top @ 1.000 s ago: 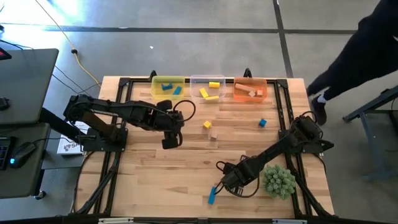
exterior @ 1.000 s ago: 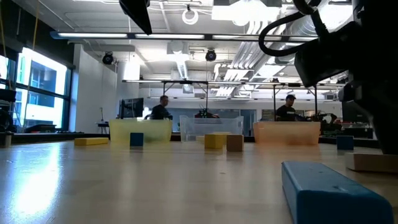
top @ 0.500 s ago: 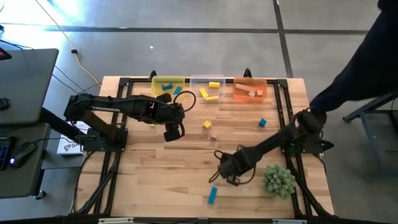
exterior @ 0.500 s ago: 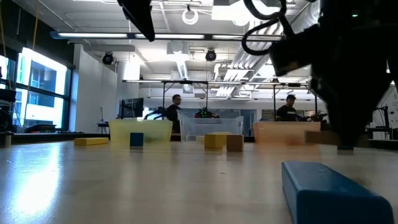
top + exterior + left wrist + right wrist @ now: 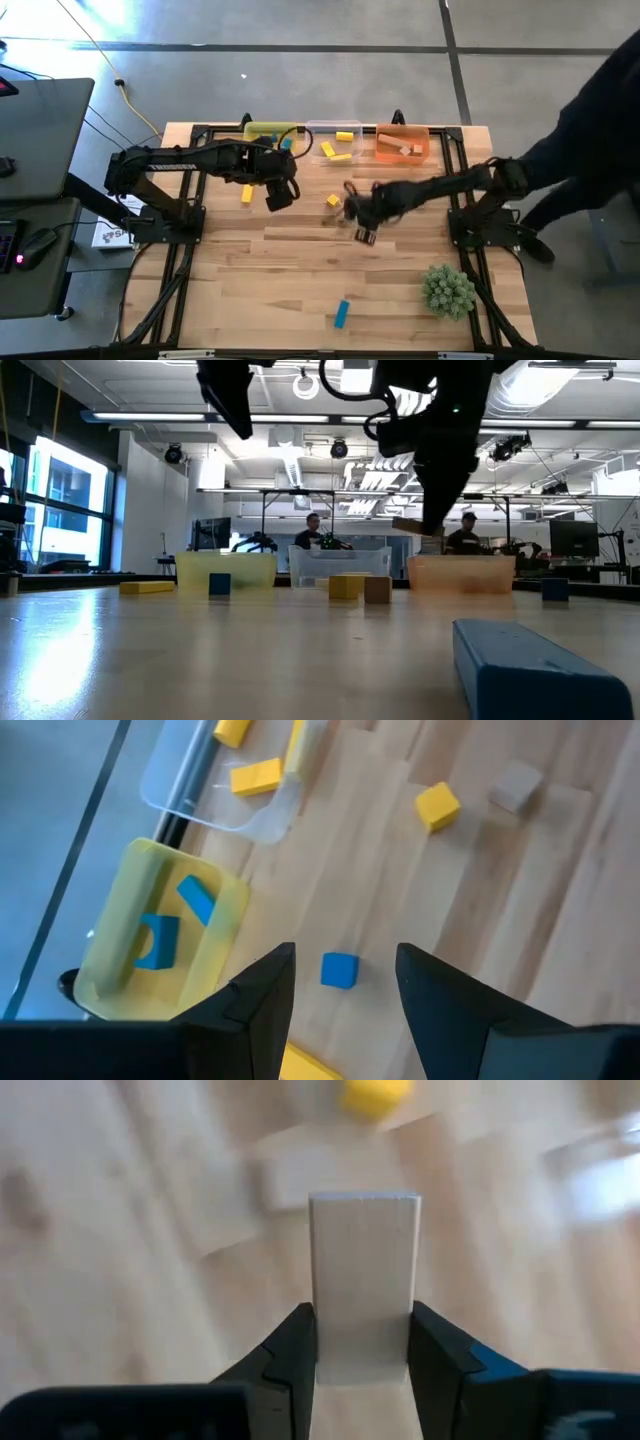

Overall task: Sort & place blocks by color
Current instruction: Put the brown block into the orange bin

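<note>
Right gripper [image 5: 361,1365] clamps tan bar [image 5: 364,1280], long axis pointing straight ahead past fingertips. Left gripper [image 5: 340,990] empty, fingers apart, above blue cube [image 5: 339,970].

- I see the table [image 5: 300,270] in pale, striped wood planks.
- Both arms are dark; the right gripper [image 5: 362,1342] pinches a plain tan block [image 5: 363,1280].
- Under my left gripper [image 5: 340,982] lies a small blue cube [image 5: 339,970].
- The yellow bin [image 5: 150,935] is translucent and carries two blue blocks [image 5: 175,925].
- The clear bin [image 5: 335,135] contains yellow pieces.
- The orange bin [image 5: 403,145] holds tan pieces.
- A yellow cube [image 5: 438,806] sits beside a tan cube [image 5: 515,786].
- A yellow bar [image 5: 247,194] lies near the left arm.
- A blue bar [image 5: 341,313] rests on the near planks.
- The spiky plant ball [image 5: 447,290] is green.
</note>
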Robot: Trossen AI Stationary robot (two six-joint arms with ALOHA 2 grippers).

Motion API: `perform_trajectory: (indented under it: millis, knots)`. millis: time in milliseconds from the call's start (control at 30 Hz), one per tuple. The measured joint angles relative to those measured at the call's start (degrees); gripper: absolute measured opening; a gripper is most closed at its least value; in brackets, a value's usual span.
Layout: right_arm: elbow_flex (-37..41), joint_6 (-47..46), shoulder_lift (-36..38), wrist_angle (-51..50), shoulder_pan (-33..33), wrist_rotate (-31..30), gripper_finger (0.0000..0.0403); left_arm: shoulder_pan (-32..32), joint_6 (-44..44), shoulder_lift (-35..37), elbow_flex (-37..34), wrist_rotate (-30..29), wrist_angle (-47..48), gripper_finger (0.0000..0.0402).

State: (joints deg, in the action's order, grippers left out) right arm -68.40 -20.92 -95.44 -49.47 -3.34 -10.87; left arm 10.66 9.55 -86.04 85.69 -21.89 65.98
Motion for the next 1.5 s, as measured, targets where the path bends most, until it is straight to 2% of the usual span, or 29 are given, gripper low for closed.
perform_trajectory:
  millis: [333,533,900,1200,1500]
  knots:
    - [-0.1,13.3,6.7,0.9,19.7,-2.2,0.0096,5.9,-6.0,0.0,0.0,0.2,-8.1,0.0165]
    - [-0.1,18.2,7.9,3.9,31.8,-2.5,0.0096,9.5,-10.2,0.0,0.0,0.2,-15.1,0.0165]
    - [-0.1,24.4,7.3,9.0,47.9,6.2,0.0096,15.5,-10.8,0.0,0.0,0.3,-18.6,0.0165]
    - [-0.1,24.4,1.9,7.6,54.3,10.9,0.0096,17.6,-10.7,0.0,0.0,0.3,-18.7,0.0165]
    - [-0.1,22.8,-3.8,4.1,54.4,9.4,0.0096,17.9,-10.5,0.0,0.0,1.6,-18.7,0.0165]
